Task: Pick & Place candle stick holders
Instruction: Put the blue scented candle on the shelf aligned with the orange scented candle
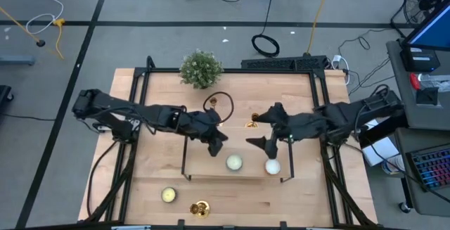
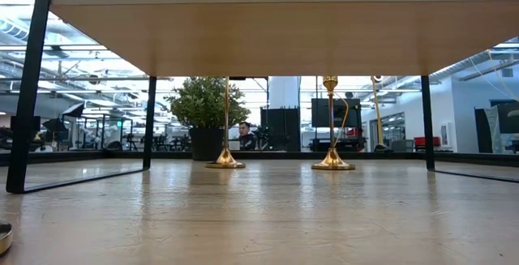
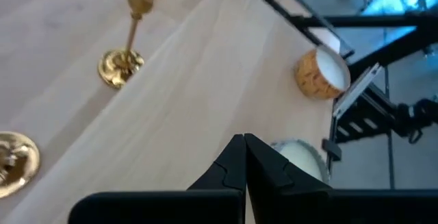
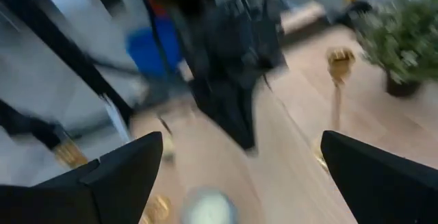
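One gold candle stick holder (image 1: 211,103) stands on its round base on the table beyond the wooden shelf (image 1: 211,168). It also shows in the low view (image 2: 225,161). A second holder (image 1: 252,123) (image 2: 332,161) stands to its right. A third holder (image 1: 200,207) stands near the table's front edge. My left gripper (image 1: 219,145) (image 3: 245,162) is shut and empty above the shelf top. My right gripper (image 1: 259,130) (image 4: 241,176) is open and empty above the shelf. The second holder (image 4: 335,80) stands just ahead of it, apart from its fingers.
A pale yellow candle (image 1: 234,162) and a white candle (image 1: 273,165) sit on the shelf near its front edge. Another yellow candle (image 1: 169,195) lies on the table at the front left. A bushy green plant (image 1: 201,68) stands at the far edge.
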`<state>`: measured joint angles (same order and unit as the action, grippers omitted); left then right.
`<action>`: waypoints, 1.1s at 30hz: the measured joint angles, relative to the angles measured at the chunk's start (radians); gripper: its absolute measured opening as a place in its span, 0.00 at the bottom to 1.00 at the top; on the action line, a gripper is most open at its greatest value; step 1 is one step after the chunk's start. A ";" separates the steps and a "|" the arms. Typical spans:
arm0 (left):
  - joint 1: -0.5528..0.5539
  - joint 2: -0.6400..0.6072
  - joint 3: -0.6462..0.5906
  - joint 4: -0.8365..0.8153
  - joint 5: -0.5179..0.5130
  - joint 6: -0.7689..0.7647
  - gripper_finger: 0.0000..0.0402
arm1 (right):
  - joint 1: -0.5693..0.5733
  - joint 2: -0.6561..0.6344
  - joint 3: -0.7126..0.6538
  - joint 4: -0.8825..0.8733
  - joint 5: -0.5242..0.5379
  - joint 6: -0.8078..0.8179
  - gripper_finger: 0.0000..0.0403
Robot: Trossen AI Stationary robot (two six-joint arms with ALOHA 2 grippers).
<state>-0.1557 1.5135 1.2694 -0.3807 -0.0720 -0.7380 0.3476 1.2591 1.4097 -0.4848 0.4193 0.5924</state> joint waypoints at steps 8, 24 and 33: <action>-0.013 0.083 0.000 0.018 0.061 0.020 0.00 | -0.001 -0.165 -0.313 0.508 -0.096 -0.084 0.98; -0.015 0.124 0.000 0.044 0.072 0.032 0.00 | 0.033 -0.195 -0.371 0.591 -0.109 -0.130 0.98; -0.020 0.124 0.000 0.074 0.082 0.028 0.00 | 0.034 -0.195 -0.371 0.591 -0.110 -0.133 0.98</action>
<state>-0.1753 1.6371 1.2694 -0.3065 0.0101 -0.7105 0.3817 1.0645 1.0389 0.1062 0.3092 0.4591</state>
